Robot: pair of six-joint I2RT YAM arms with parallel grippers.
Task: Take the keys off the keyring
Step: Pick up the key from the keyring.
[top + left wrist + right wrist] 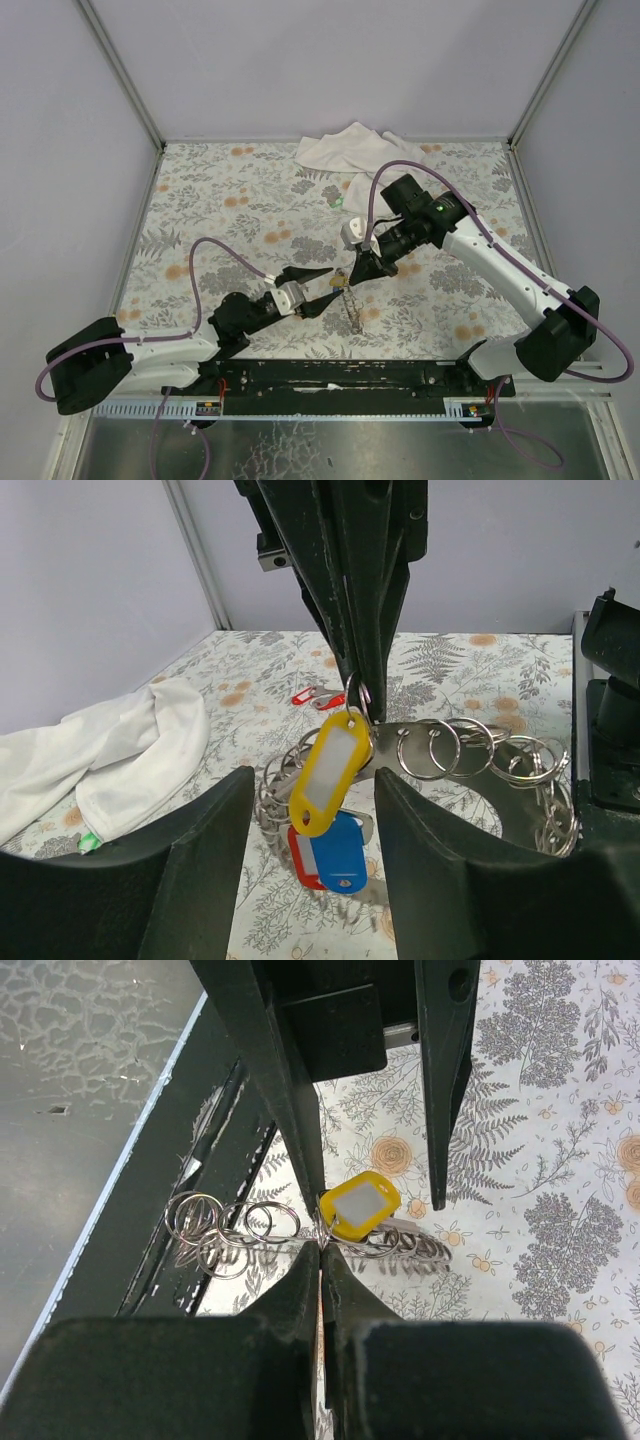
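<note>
My right gripper (353,276) is shut on the keyring (222,1231), a chain of silvery split rings, and holds it well above the table. In the right wrist view its jaws (320,1252) pinch one ring. From that ring a key with a yellow head (330,770) hangs, and below it are a blue one (340,852) and a red one (300,858). My left gripper (315,780) is open, one finger on each side of the yellow key without touching it. Another red key (318,695) lies apart on the table.
A white cloth (345,150) lies crumpled at the table's back edge, with a small green thing (90,841) beside it. The table's floral cover (220,200) runs to grey walls on three sides. A black rail (340,375) lines the near edge.
</note>
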